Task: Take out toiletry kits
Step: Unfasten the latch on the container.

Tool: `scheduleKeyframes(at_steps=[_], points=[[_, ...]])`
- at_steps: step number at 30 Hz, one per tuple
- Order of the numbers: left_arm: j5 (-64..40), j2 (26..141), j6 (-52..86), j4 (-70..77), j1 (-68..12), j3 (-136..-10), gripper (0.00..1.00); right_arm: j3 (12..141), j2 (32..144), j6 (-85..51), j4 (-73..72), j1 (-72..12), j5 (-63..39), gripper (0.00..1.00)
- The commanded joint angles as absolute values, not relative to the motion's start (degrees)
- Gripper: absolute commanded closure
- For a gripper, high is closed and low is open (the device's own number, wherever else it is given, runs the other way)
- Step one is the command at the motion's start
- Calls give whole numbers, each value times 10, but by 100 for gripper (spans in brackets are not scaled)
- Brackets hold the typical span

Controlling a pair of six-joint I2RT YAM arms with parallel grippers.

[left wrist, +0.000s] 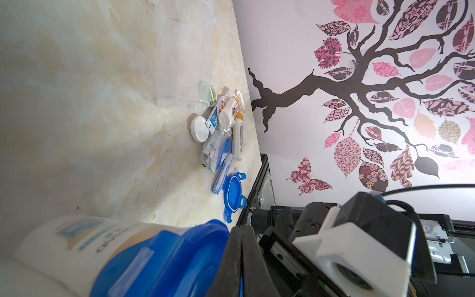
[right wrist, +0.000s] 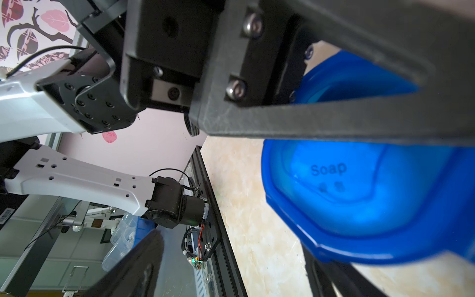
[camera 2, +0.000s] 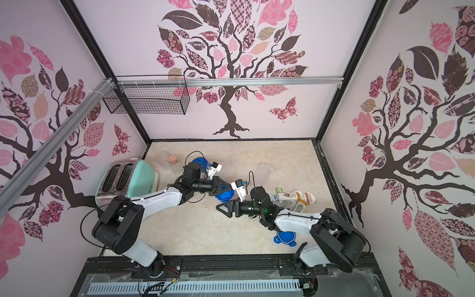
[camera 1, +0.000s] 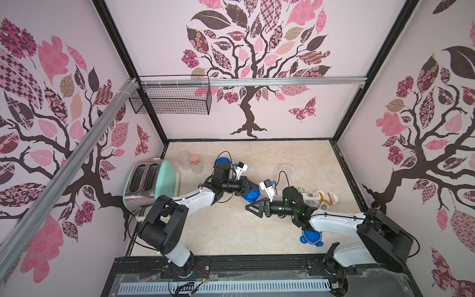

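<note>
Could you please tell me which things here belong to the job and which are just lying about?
Job: toiletry kit pile; lidded canister pinched by left fingers; second lidded canister; empty clear canister; loose blue lid.
Lying about: toaster; cork jar; wire basket.

Worktop (camera 1: 282, 159): beige, marbled, walled on three sides.
- 9 o'clock edge: mint toaster (camera 1: 151, 182), slots up.
- 10–11 o'clock: clear cup (camera 1: 183, 159) with cork-stoppered jar (camera 1: 196, 165) touching its 4 o'clock side.
- 11 o'clock, nearer centre: rear blue lid (camera 1: 221, 161), mostly hidden behind the left arm's wrist.
- Centre: left pincer (camera 1: 251, 189), tips drawn together on the rim of the centre blue lid (camera 1: 250, 197).
- Just beside that lid at its 5 o'clock: right pincer (camera 1: 253, 207), pointing toward 9 o'clock. Finger gap unreadable from this angle.
- 3 o'clock: toiletry kits (camera 1: 320, 198) heaped together, white bottles lying flat, partly behind the right arm.
- 5 o'clock: loose blue lid (camera 1: 311, 237), flat, partly under the right arm.
- Back wall, 11 o'clock: wire basket (camera 1: 172, 99).
</note>
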State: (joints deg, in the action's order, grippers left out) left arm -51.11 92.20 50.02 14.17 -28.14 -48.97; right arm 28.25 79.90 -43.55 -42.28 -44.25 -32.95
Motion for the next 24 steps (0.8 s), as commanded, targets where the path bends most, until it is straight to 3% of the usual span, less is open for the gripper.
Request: scheduleKeyframes(at_steps=[1, 24], points=[[-477, 956, 476, 74, -283, -470, 92, 310, 806, -415, -441, -443, -331, 14], [-475, 960, 468, 65, -283, -472, 93, 294, 825, -372, -416, -421, -318, 14]])
